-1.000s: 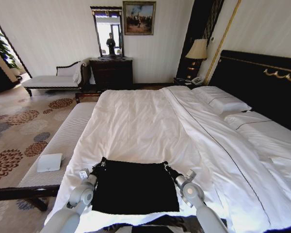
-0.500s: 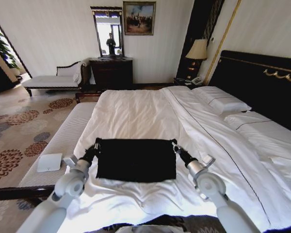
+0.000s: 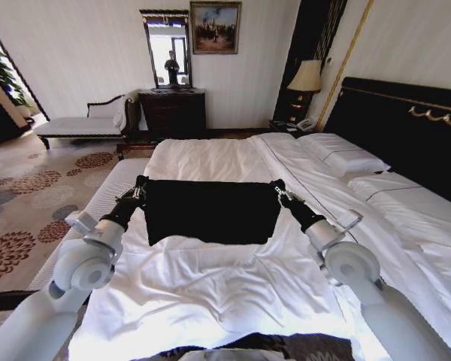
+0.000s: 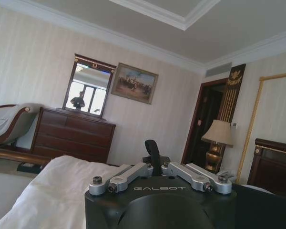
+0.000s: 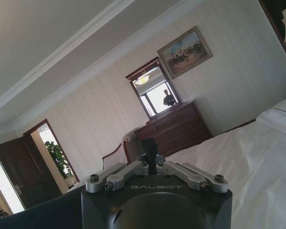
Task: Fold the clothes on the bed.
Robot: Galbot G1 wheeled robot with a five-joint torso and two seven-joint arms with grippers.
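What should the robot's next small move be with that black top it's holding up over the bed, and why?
Probably lower both grippers together so the hanging edge meets the duvet. The left gripper and right gripper each pinch an upper corner of the black top, stretched taut between them above the bed. It hangs clear of the sheets, so it likely has to be set down before any fold can be made.

Head view: high, looking forward and down across bed (image 3: 210, 293) from its long side, both arms reaching in from near edge. Left wrist view: low, close behind left gripper (image 4: 152, 152), tilted up toward far wall and ceiling. Right wrist view: close behind right gripper (image 5: 150, 152), rolled, tilted up. All three share mirror (image 3: 167, 49) above dresser (image 3: 173, 111), painting (image 3: 215, 28).
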